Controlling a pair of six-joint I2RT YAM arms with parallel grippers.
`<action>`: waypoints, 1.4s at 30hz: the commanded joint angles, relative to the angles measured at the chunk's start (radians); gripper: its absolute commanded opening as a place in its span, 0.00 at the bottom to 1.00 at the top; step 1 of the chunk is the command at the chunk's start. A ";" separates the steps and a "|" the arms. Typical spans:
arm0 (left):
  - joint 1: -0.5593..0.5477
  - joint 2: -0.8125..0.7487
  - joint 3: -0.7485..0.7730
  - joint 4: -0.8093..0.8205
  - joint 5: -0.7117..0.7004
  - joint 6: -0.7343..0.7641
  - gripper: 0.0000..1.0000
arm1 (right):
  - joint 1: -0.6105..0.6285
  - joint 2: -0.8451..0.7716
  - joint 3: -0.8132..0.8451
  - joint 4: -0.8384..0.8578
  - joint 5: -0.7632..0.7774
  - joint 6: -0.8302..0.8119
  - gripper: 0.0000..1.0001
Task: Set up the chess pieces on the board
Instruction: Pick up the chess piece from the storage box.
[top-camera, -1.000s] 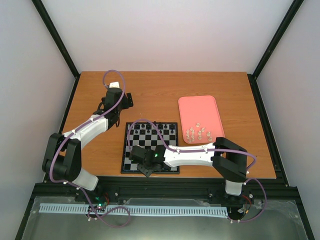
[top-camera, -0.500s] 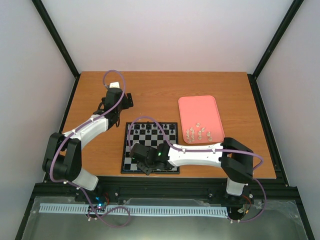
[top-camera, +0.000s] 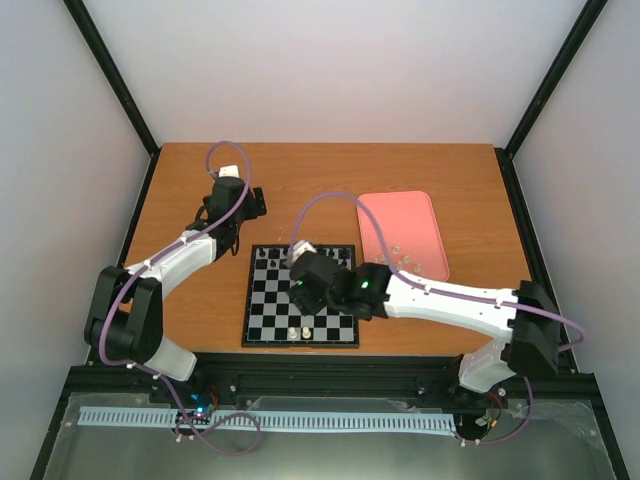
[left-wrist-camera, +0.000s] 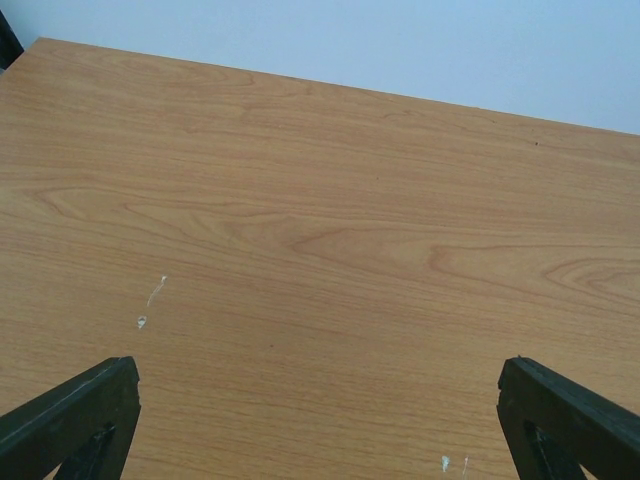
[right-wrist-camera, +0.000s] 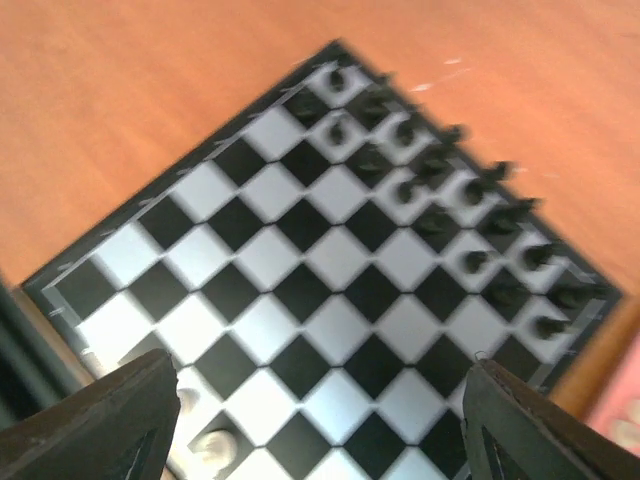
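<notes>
Our right gripper (right-wrist-camera: 320, 380) hangs over the board (top-camera: 272, 300), fingers spread wide and gripping no piece. Our left gripper (left-wrist-camera: 318, 385) is just as wide, parked over bare wood at the far left of the table (top-camera: 330, 175), well apart from the board.

The board is square, so we find no long axis in it. It lies flat near the table's front edge, its sides roughly parallel to the table's and turned only slightly. Black figures (right-wrist-camera: 437, 222) fill the two rows along its far edge. Two cream chess pieces (top-camera: 298, 331) sit side by side in the row at the near edge, roughly at its middle. In the right wrist view they show blurred, just beside the finger at the lower left. They are upright, but too small for us to say which way they face.

The table is orange-brown wood grain with a few small pale flecks. Pale walls (top-camera: 320, 70) close it in on three sides, with black frame posts (top-camera: 110, 75) running up at the corners.

To the right of the board lies a pink tray (top-camera: 400, 215), its long axis running near to far, tilted a little. More cream chess pieces sit in a loose cluster at its near end, partly hidden by the right arm, so we cannot count them.
</notes>
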 joint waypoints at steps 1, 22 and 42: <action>-0.001 -0.028 -0.003 0.023 0.010 0.002 1.00 | -0.113 -0.083 -0.066 -0.038 0.108 0.035 0.89; -0.003 0.001 0.028 0.026 0.068 0.002 1.00 | -0.884 -0.055 -0.188 0.024 -0.002 0.055 0.58; -0.002 0.016 0.024 0.035 0.074 0.017 1.00 | -0.965 0.021 -0.317 0.078 -0.138 0.058 0.44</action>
